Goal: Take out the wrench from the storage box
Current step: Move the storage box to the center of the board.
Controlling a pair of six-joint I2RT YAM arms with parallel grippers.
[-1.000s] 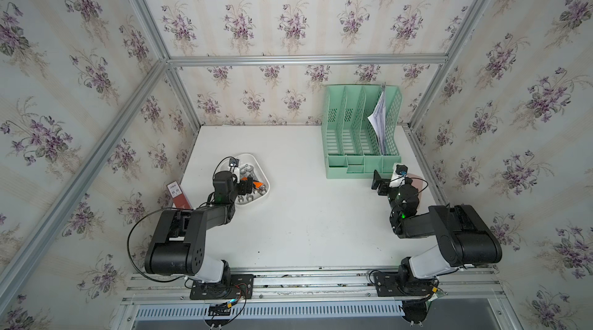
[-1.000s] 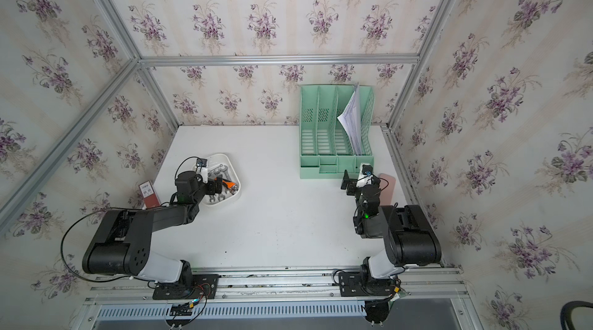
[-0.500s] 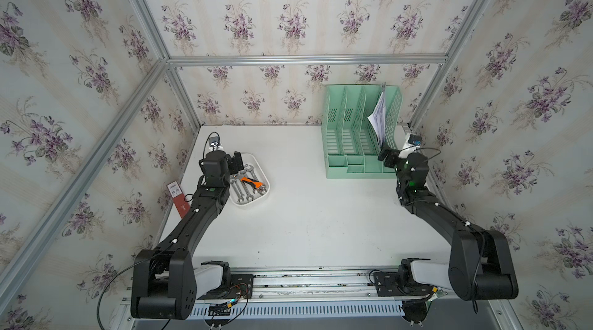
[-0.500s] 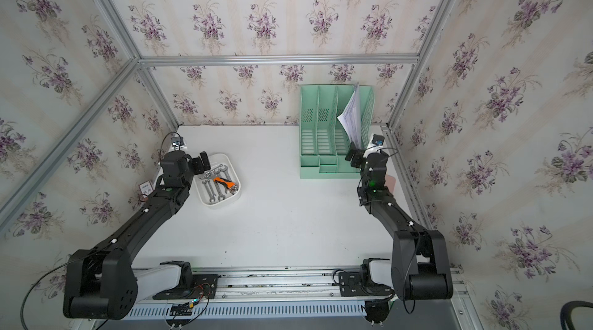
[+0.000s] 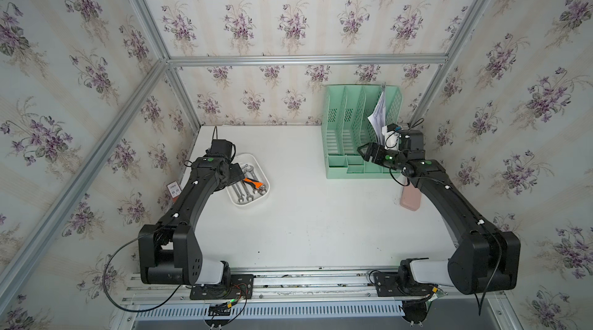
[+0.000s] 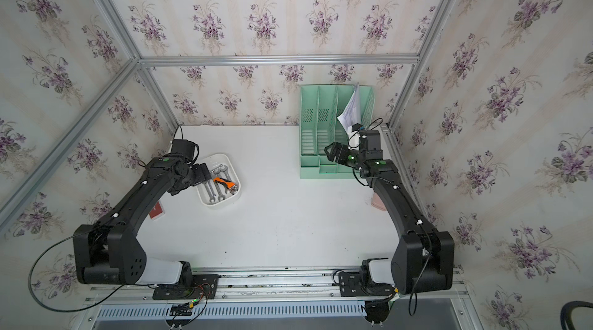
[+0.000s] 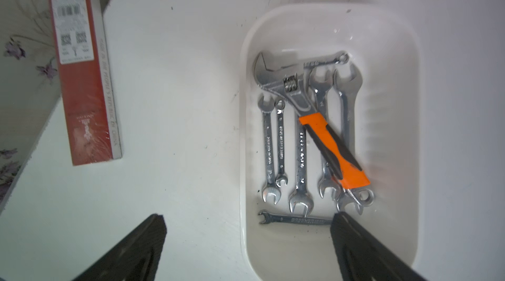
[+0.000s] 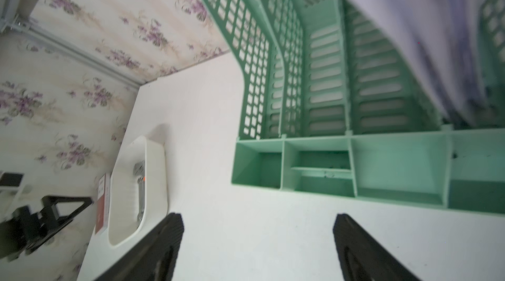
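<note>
Both arms have reached out from their folded pose of a second ago. The left one now ends over the storage box (image 5: pixel 247 204), the right one before the mint-green file rack (image 5: pixel 346 126).

In both top views the white box (image 6: pixel 221 205) sits on the desk (image 5: pixel 305 216) near the left wall. It holds an orange-handled wrench (image 5: pixel 252 182) laid across plain steel wrenches (image 5: pixel 240 195). The left jaws hang over its wall-side edge.

From the left wrist, the left jaws are spread wide. One tip is over bare desk, the other over the box's near end, with its rim between them. The orange-handled wrench (image 7: pixel 333 148) lies just ahead of the tips. A red carton (image 7: pixel 84 88) lies off to the side.

From the right wrist, the right jaws stand spread above bare desk, facing the rack (image 8: pixel 396 167), well apart from the box (image 8: pixel 153 184).
</note>
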